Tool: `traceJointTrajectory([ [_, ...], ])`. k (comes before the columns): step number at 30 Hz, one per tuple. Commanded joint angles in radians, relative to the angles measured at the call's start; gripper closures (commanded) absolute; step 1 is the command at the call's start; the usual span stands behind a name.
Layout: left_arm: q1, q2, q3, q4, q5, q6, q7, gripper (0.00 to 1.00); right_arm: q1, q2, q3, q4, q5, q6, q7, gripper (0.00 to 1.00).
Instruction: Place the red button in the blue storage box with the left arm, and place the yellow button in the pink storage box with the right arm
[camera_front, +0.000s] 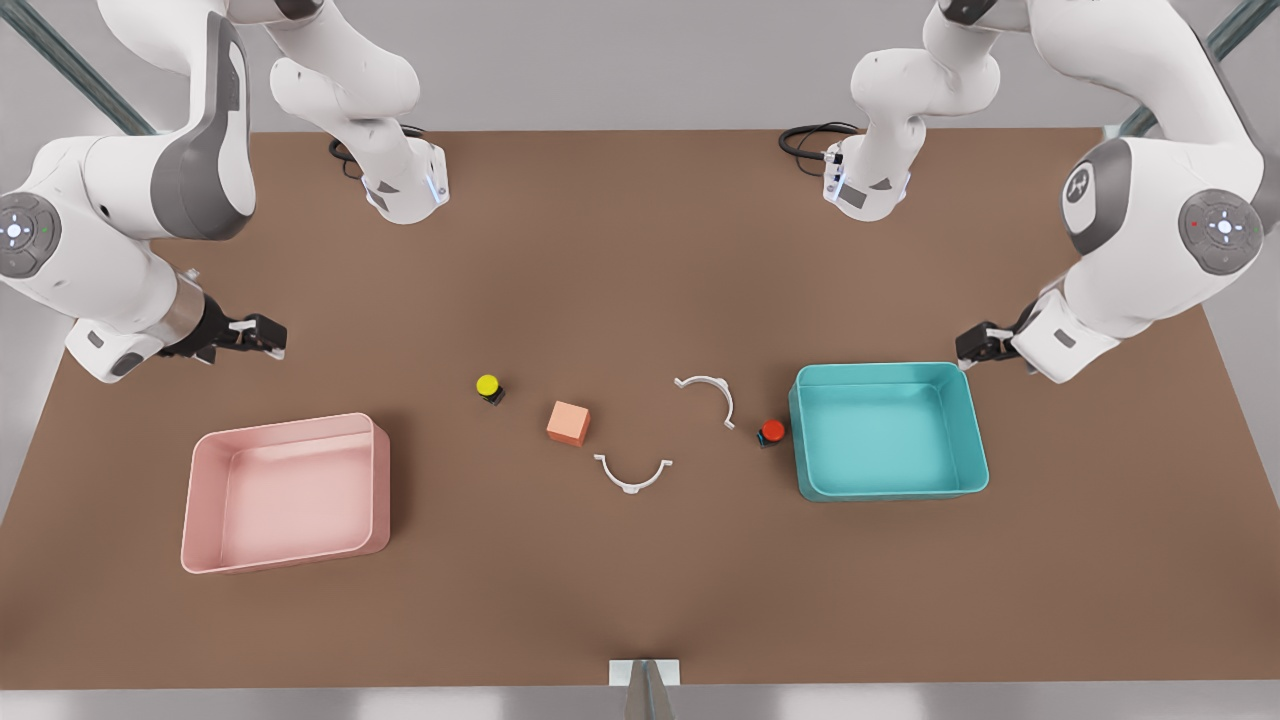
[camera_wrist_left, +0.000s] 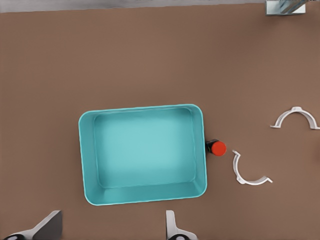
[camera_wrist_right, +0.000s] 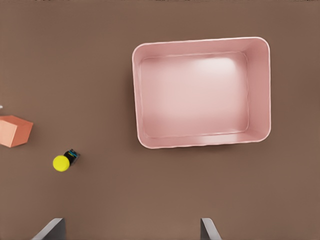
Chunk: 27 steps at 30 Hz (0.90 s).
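Observation:
The red button (camera_front: 772, 431) stands upright against the outer wall of the blue storage box (camera_front: 960, 478), on the side facing the table's middle; the left wrist view shows the button (camera_wrist_left: 217, 148) and the box (camera_wrist_left: 88, 160) too. My left gripper (camera_front: 975, 345) hovers open above the box's far corner, at the front view's right. The yellow button (camera_front: 488, 386) lies toward the middle, some way from the pink storage box (camera_front: 205, 500). Over at the front view's left, my right gripper (camera_front: 262, 335) hangs open behind the pink box (camera_wrist_right: 254, 85), apart from the yellow button (camera_wrist_right: 61, 162).
An orange cube (camera_front: 568, 423) sits between the two buttons. Two white curved clips (camera_front: 632, 474) (camera_front: 712, 393) lie near the middle, one close to the red button. Both boxes hold nothing. A small grey mount (camera_front: 644, 673) is at the table's front edge.

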Motion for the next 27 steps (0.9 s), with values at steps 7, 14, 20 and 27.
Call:
traceJointTrajectory([
  [7, -0.276, 0.165, -0.016, 0.002, 0.071, 0.243, 0.618, 0.0, 0.046, 0.085, 0.122, -0.004, -0.003, 0.1, 0.08, 0.0],
  [14, -0.382, 0.191, -0.022, -0.377, 0.048, 0.78, 1.045, 0.0, 0.208, 0.197, 0.223, -0.234, -0.009, 0.434, 0.469, 0.0],
  [20, -0.385, 0.268, -0.017, -0.467, 0.049, 1.007, 1.072, 0.0, 0.204, 0.162, 0.246, -0.467, -0.01, 0.695, 0.51, 0.0],
  [27, -0.377, 0.317, 0.001, -0.495, 0.051, 1.063, 1.092, 0.0, 0.173, 0.177, 0.245, -0.564, -0.039, 0.846, 0.51, 0.0],
])
